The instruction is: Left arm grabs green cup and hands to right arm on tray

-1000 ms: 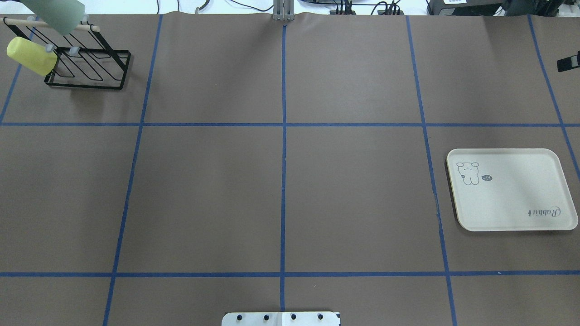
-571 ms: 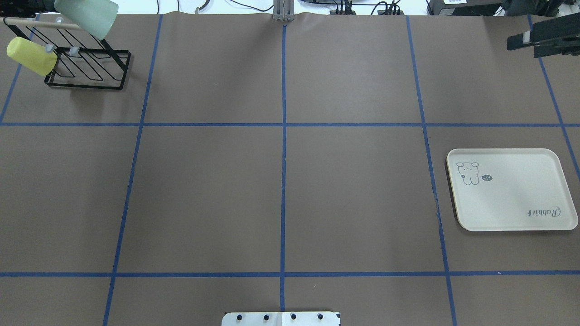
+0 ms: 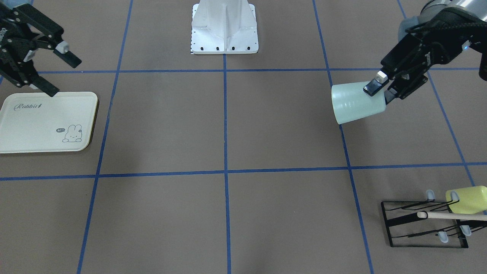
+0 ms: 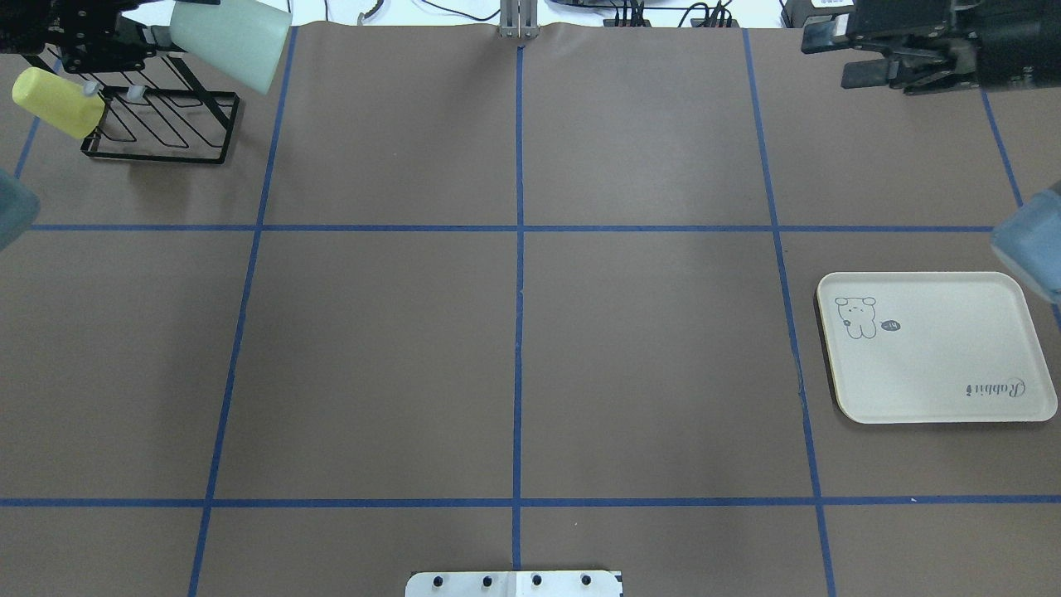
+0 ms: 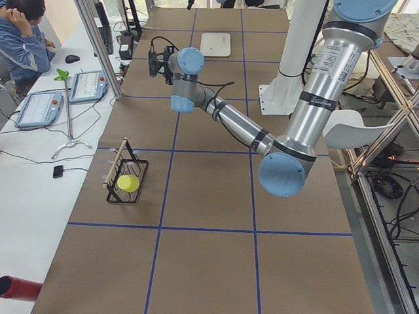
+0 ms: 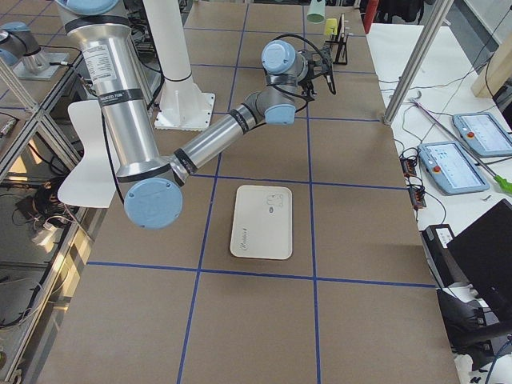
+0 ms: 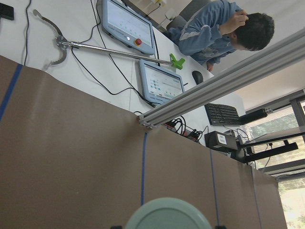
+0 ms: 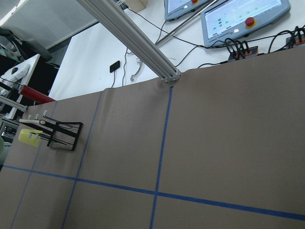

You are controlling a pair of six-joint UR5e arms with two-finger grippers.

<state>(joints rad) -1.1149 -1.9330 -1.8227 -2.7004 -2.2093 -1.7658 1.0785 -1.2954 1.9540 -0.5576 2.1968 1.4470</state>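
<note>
My left gripper is shut on the base end of the pale mint-green cup and holds it on its side in the air, mouth pointing towards the table's middle. In the overhead view the green cup is at the far left, just right of the rack, with the left gripper behind it. Its base shows at the bottom of the left wrist view. My right gripper is open and empty, in the air beside the tray's edge farthest from the robot base. It also shows at the far right in the overhead view. The cream tray lies flat and bare.
A black wire rack with a wooden bar stands at the far left and holds a yellow-green cup. The robot's white base plate is at the near middle edge. Blue tape lines grid the brown table.
My left gripper has carried the green cup rightward from over the rack. My right gripper has moved in from the right edge towards the left along the far side.
</note>
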